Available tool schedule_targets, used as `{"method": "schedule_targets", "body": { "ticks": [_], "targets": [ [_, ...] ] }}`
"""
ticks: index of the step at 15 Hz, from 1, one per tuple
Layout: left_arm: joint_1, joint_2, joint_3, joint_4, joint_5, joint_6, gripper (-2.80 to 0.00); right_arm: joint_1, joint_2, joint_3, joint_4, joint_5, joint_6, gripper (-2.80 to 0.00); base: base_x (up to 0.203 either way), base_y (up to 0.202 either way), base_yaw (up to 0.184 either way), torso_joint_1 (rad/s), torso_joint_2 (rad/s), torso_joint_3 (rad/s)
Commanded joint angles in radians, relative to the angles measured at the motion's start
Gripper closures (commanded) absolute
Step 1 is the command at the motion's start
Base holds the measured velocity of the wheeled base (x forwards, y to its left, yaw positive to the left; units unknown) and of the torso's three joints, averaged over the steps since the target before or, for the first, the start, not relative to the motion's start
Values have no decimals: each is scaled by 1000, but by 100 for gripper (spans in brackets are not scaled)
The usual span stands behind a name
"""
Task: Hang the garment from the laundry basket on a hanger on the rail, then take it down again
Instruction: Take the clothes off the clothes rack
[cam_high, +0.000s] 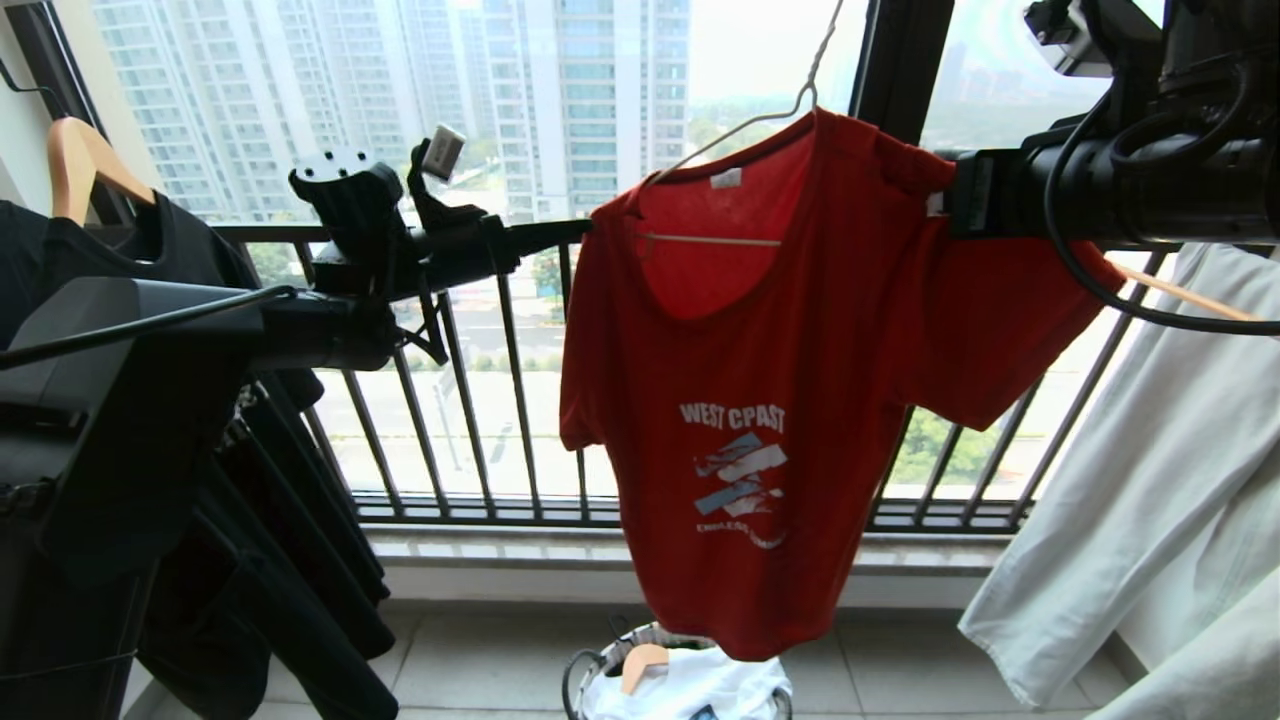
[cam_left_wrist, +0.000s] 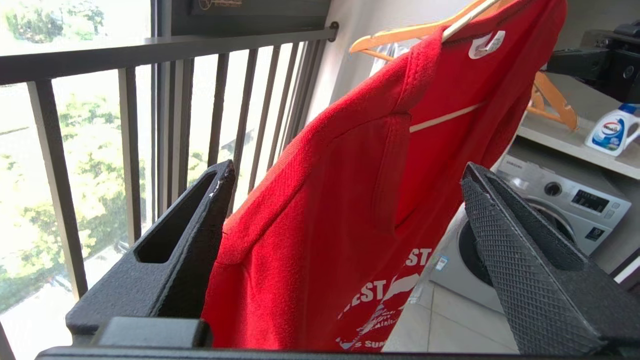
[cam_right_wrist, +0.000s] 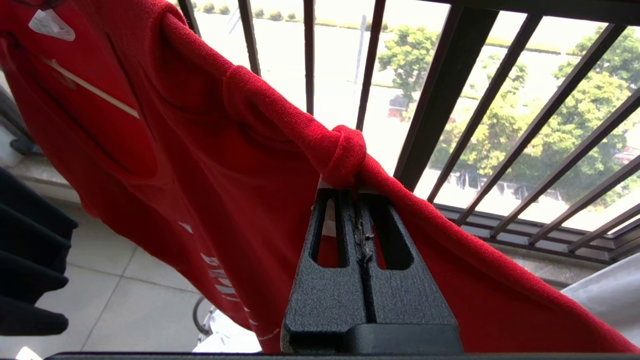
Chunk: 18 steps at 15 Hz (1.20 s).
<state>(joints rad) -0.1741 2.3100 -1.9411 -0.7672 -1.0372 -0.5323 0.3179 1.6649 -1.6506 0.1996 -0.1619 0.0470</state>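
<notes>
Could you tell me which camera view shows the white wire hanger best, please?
The head view: the hanger shows its hooked neck, one sloping arm and its bar inside the red shirt. Both wrist views show only part of the hanger.

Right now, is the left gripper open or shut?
Open. In the left wrist view the left gripper has its fingers spread wide on either side of the red T-shirt, not pinching it.

Red "WEST COAST" garment (cam_high: 760, 400) hangs on thin white wire hanger (cam_high: 745, 125) before balcony window, neck label showing, hem just above laundry basket (cam_high: 585, 668) on floor; one shoulder bunched & pulled out sideways, other sleeve hanging loose.
</notes>
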Motion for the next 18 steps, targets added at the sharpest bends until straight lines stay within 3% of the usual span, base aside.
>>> {"method": "schedule_targets", "body": {
  "ticks": [1, 4, 6, 12, 15, 18],
  "targets": [
    [-9, 12, -4, -4, -6, -3, -280, 1, 1, 0, 1, -1, -1, 0, 0, 0, 0, 0, 0, 0],
    [-26, 26, -15, -8, -4, -1, -280, 1, 3, 0, 1, -1, -1, 0, 0, 0, 0, 0, 0, 0],
    [-37, 44, -16, -81, -4, -7, -280, 1, 3, 0, 1, -1, -11, 0, 0, 0, 0, 0, 0, 0],
    [-44, 53, -13, -268, -9, -158, -280, 1, 9, -3, 0, -1, -19, 0, 0, 0, 0, 0, 0, 0],
    [-42, 43, 13, -358, -94, -218, -280, 1, 16, -12, -2, -1, -19, 0, 0, 0, 0, 0, 0, 0],
    [-42, 39, 56, -489, -173, -337, -280, 0, 16, -18, -3, -1, -19, 0, 0, 0, 0, 0, 0, 0]
  ]
}}
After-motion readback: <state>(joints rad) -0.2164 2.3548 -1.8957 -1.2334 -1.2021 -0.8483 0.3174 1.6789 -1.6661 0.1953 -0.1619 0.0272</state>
